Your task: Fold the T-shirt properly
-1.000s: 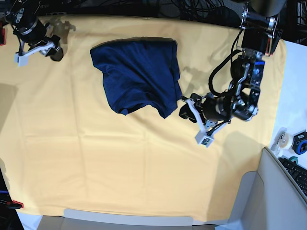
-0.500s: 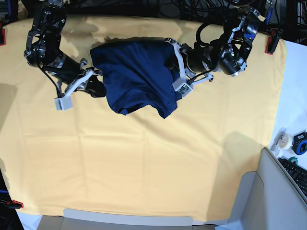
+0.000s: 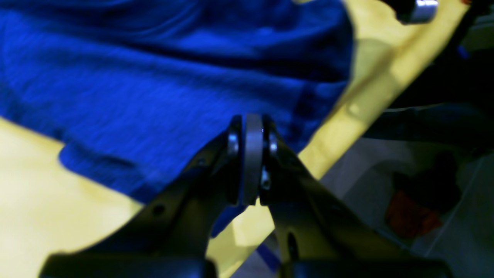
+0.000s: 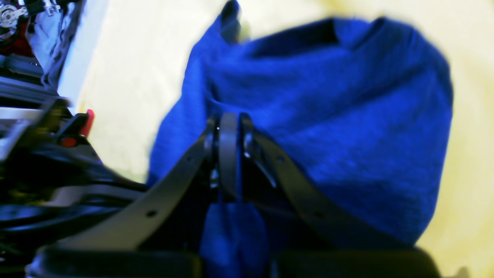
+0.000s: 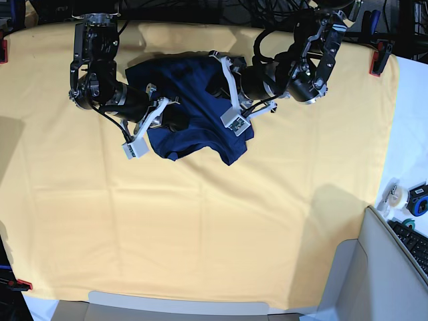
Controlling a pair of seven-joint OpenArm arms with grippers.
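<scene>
1. At 6 o'clock in the base view, a grey moulded edge (image 5: 180, 309) is cut off by the frame. At 4 o'clock a keyboard (image 5: 413, 244) and tape rolls (image 5: 400, 194) sit only half in view.
2. The yellow cloth (image 5: 200, 227) covers the counter, bare across the near half.
3. The T-shirt (image 5: 200, 137) lies bunched toward 12 o'clock, and both arms overlap it, hiding its side edges.
4. The right gripper (image 5: 175, 119) sits at the shirt's 9 o'clock side. In its wrist view the jaws of the right gripper (image 4: 228, 133) are pressed together. Blue fabric lies below the fingers, but blur hides whether it is pinched between the tips.
5. The left gripper (image 5: 221, 87) lies at the shirt's 2 o'clock side. In its wrist view the jaws of the left gripper (image 3: 252, 133) are closed flat against each other over the shirt's edge. I cannot tell whether any cloth is caught.
6. Both wrist views are smeared, so folds, hems and sleeves are hard to make out.
7. At 12 o'clock, dark cables (image 5: 200, 10) behind the counter blend into shadow.
</scene>
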